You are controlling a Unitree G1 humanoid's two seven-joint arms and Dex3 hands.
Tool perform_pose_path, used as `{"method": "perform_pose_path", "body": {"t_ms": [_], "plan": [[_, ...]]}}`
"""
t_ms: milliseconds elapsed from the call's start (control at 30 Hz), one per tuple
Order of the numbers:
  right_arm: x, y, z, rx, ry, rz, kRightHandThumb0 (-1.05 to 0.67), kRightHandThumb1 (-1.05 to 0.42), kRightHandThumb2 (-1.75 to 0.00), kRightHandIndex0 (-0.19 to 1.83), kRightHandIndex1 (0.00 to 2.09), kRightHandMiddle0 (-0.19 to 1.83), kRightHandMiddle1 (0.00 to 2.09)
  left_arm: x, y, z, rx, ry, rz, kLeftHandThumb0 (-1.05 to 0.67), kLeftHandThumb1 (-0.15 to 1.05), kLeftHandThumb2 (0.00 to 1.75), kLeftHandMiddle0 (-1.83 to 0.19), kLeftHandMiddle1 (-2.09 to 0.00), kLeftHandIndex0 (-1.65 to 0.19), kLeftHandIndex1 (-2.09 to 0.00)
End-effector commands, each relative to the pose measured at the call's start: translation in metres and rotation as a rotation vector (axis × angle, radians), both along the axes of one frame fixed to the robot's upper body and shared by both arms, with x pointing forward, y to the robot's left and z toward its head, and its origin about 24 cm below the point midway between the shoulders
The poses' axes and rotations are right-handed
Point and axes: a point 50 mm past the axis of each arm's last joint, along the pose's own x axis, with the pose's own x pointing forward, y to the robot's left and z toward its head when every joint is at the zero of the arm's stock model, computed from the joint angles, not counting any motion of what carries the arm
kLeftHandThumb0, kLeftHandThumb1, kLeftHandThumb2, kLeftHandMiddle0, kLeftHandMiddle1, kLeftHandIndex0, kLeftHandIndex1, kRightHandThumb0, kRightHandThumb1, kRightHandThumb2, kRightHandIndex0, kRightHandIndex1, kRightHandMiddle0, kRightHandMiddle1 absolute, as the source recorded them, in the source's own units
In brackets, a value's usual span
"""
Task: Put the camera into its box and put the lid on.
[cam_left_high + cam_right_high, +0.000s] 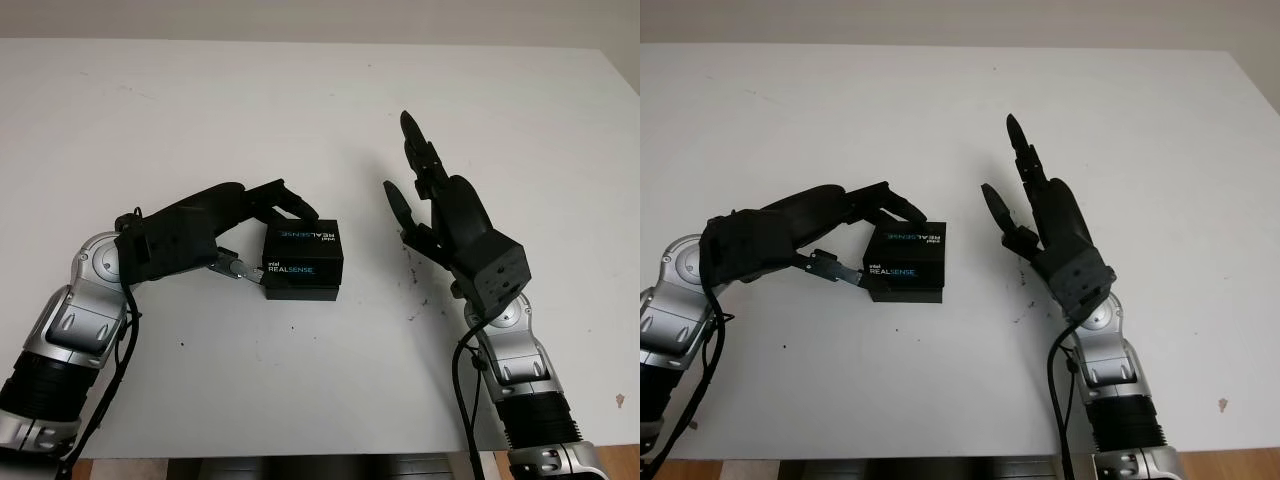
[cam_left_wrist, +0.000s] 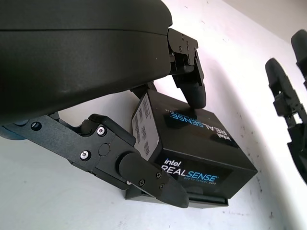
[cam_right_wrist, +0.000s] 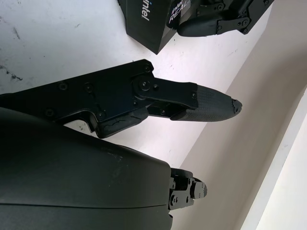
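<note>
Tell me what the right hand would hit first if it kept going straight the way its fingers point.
Probably nothing: the open right hand points away from the robot over bare table, passing beside the box that the left hand holds. The way looks free to the far edge, though its height is hard to judge.

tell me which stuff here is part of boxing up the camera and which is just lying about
Part of the job:
- black RealSense box, lid sitting on its base
- left hand, fingers on the box's lid and side
- right hand, open, held above the table to the right of the box

Just there:
- white table
- dark specks on the table by the right hand
</note>
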Motion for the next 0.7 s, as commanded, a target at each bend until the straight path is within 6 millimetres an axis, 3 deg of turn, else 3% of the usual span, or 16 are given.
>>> {"method": "perform_pose_path", "body": {"t_ms": [0,100,167,667], "plan": [[-0.0014,-0.0025,0.0017,-0.005,-0.010,-0.008,-0.71,-1.05,-0.56,-0.01,0.05,-0.01,0.05,-0.0024,0.0003,-0.0054,-0.010,0.008,0.006,-0.33,0.93,0.07,-0.28,-1.20,-0.19,-1.17],[-0.0013,-0.0025,0.0016,0.001,-0.009,-0.006,-0.71,-1.05,-0.56,-0.01,0.05,-0.02,0.05,-0.0024,-0.0006,-0.0065,-0.021,-0.004,0.018,-0.28,1.03,0.07,-0.33,-1.48,-0.24,-1.33],[-0.0012,-0.0025,0.0016,-0.001,-0.012,-0.006,-0.71,-1.05,-0.56,-0.01,0.05,-0.01,0.05,-0.0026,-0.0009,-0.0070,-0.024,-0.010,0.021,-0.26,1.04,0.10,-0.36,-1.56,-0.25,-1.40],[0.0001,-0.0016,0.0022,-0.006,-0.002,-0.008,-0.72,-1.05,-0.56,-0.01,0.05,-0.01,0.05,-0.0033,0.0011,-0.0143,-0.089,-0.010,0.065,-0.25,1.05,0.13,-0.30,-1.60,-0.19,-1.49]]}}
